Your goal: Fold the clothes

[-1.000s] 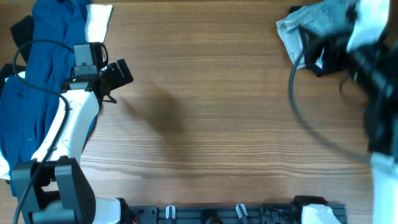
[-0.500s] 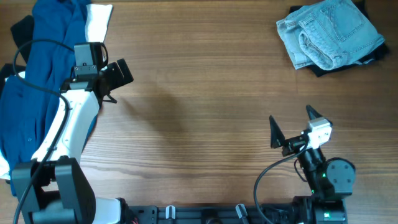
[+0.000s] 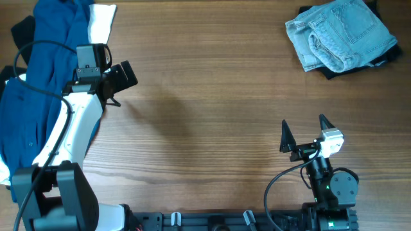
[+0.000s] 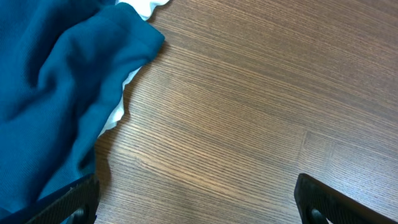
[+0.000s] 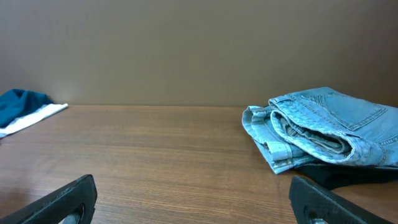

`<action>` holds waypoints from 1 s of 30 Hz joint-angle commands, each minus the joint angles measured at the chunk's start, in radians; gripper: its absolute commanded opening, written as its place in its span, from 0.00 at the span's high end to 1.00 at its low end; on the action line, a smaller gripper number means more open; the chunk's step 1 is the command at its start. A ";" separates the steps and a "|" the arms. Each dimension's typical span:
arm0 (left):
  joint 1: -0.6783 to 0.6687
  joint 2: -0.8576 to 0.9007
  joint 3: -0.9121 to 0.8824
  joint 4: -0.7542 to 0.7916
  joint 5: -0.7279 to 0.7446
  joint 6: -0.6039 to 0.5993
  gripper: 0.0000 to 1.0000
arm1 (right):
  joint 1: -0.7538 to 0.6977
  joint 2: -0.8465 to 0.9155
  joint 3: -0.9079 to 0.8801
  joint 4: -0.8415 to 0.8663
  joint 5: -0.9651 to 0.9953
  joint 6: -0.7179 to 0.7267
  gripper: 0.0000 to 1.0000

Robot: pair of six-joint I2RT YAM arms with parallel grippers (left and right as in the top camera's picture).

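The pale light-blue jeans (image 3: 340, 33) lie folded in a bundle at the table's far right corner, on top of a black garment (image 3: 384, 56). They also show in the right wrist view (image 5: 320, 127), far ahead and to the right. My right gripper (image 3: 304, 133) is open and empty near the front right edge, well away from the jeans. My left gripper (image 3: 122, 80) is open and empty at the left, its jaws over bare wood beside the dark blue shirt (image 3: 40, 77).
The dark blue shirt (image 4: 56, 81) with a white cloth (image 3: 103, 19) under it covers the table's left side. The wooden table (image 3: 212, 102) lies between the arms. A brown wall stands behind the table in the right wrist view.
My right arm pulled back from the jeans at the far right corner to the front right edge. The jeans lie uncovered. The left arm has not moved.
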 commanded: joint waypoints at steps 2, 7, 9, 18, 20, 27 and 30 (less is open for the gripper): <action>0.003 0.004 0.000 0.002 -0.013 0.003 0.00 | 0.006 -0.015 -0.010 0.008 0.018 0.006 0.00; 0.003 0.004 0.000 0.002 -0.013 0.002 0.00 | 0.006 -0.015 -0.010 0.008 0.018 0.006 0.00; 0.003 0.004 0.000 0.002 -0.013 0.002 0.00 | 0.006 -0.015 -0.010 0.008 0.018 0.006 0.00; -0.001 -0.039 0.000 -0.032 0.003 0.002 0.00 | 0.006 -0.015 -0.010 0.008 0.018 0.006 0.00; -0.015 -0.105 -0.001 -0.025 0.010 0.002 0.00 | 0.006 -0.015 -0.010 0.008 0.018 0.006 0.00; -0.033 -0.483 -0.262 0.205 0.125 0.180 0.00 | 0.006 -0.015 -0.010 0.008 0.018 0.006 0.00; -0.033 -0.677 -0.420 0.272 0.203 0.269 0.00 | 0.006 -0.015 -0.010 0.008 0.018 0.006 0.00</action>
